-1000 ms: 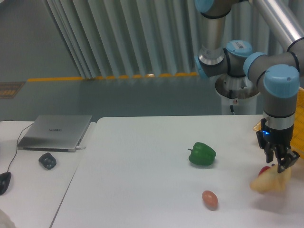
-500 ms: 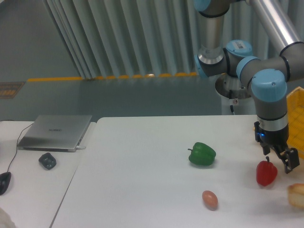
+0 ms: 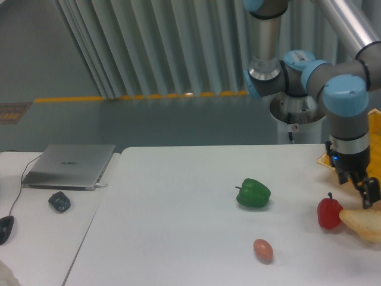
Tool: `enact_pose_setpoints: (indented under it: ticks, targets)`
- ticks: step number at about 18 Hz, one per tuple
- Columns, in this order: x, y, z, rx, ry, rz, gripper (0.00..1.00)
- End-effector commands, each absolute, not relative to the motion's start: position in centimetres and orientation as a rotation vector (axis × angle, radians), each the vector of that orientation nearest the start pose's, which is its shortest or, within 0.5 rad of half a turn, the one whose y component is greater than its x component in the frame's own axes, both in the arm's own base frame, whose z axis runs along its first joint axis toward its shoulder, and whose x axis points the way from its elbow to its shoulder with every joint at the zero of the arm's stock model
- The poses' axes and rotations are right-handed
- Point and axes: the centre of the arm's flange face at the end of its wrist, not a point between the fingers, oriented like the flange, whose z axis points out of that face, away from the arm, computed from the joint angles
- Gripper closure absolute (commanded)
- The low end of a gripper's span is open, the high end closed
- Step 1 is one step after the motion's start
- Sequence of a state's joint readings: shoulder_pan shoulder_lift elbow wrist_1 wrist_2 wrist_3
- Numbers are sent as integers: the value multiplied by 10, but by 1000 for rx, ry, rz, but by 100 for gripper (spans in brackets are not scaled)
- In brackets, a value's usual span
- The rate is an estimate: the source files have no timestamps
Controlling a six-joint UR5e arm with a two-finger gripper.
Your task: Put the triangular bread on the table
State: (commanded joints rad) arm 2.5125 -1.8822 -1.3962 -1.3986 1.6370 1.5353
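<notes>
- Triangular bread [image 3: 364,224] lies on the table [image 3: 178,202] at the right edge, touching or just beside the red pepper [image 3: 329,213].
- Gripper [image 3: 359,191] is well above the bread, fingers apart, holding nothing.
- Green pepper [image 3: 253,193] mid-table; egg [image 3: 262,249] nearer the front.
- Laptop [image 3: 70,165] on the adjoining desk.

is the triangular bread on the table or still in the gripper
On the table: the triangular bread lies flat beside the red pepper, with the gripper above it, apart.

probably a robotics lab: industrial arm [image 3: 348,113], corrugated metal wall [image 3: 178,47], laptop [image 3: 70,165] desk.
</notes>
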Motion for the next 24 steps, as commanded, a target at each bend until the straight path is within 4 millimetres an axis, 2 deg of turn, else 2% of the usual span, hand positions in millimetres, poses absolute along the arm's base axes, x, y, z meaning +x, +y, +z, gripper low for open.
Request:
enact_pose_setpoints:
  ticks: [1,5,11,24]
  targets:
    - [-436,464,424,-3041,947,64,0]
    - [-464,453,427,-2972,1030,-43,0]
    - [-483,446,419,-2952,1071,-57,0]
    - [-484,443,413,-2949,1081,-69,0]
